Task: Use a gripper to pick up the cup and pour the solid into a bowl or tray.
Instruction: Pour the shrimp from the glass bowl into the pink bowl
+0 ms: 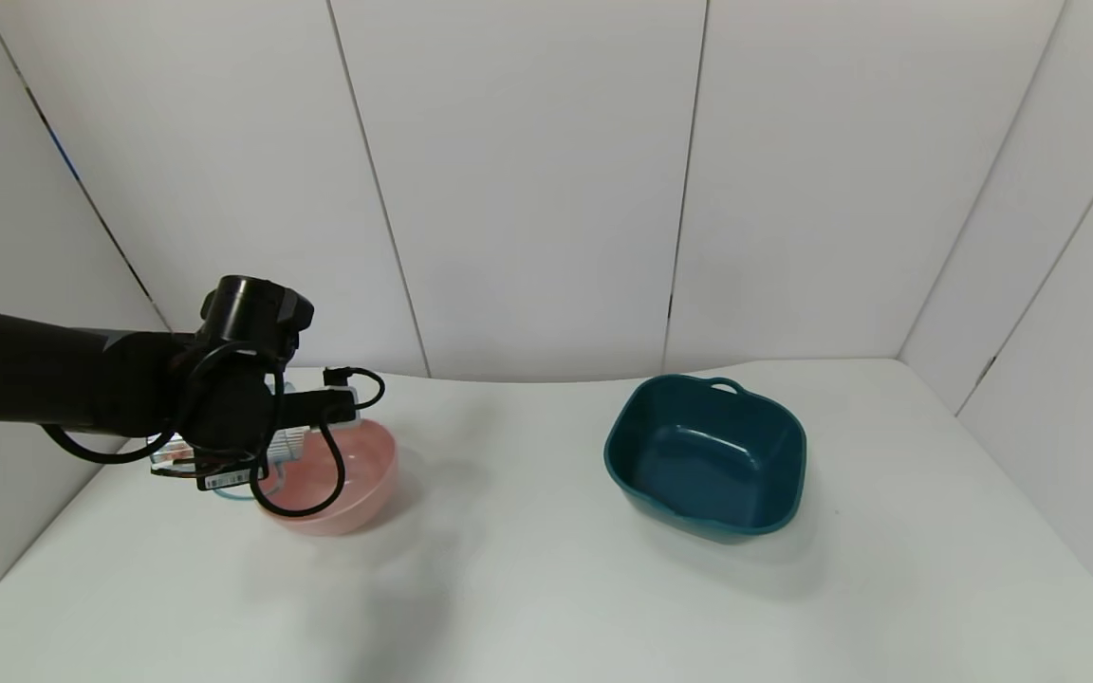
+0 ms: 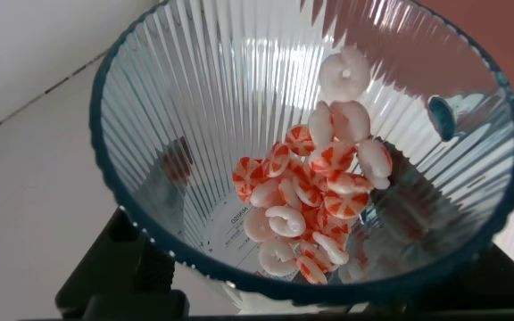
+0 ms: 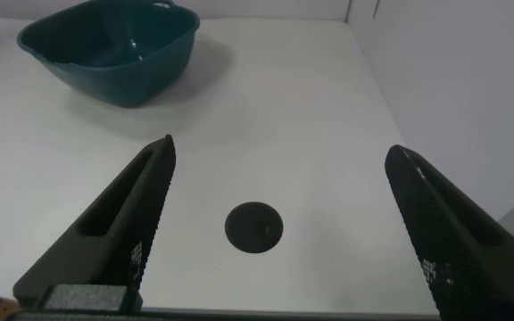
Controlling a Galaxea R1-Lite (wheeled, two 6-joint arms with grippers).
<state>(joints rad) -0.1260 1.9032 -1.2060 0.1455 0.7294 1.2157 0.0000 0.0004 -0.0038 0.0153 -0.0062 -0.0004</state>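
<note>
My left gripper [image 1: 252, 453] is shut on the cup [image 1: 288, 442] and holds it at the left rim of the pink bowl [image 1: 371, 479], above the table. The arm and cables hide most of the cup in the head view. In the left wrist view the ribbed pale-blue cup [image 2: 194, 107] fills the picture and is tipped. The red and white ring pieces [image 2: 315, 205] lie inside it, spread from its base up one wall. A strip of the pink bowl [image 2: 507, 31] shows past the cup's rim. My right gripper [image 3: 279, 147] is open and empty above the table.
A dark teal rectangular basin [image 1: 708, 455] with a handle stands right of centre; it also shows in the right wrist view [image 3: 105, 53]. A round black hole [image 3: 253, 227] is in the tabletop below my right gripper. White walls close in the back and right sides.
</note>
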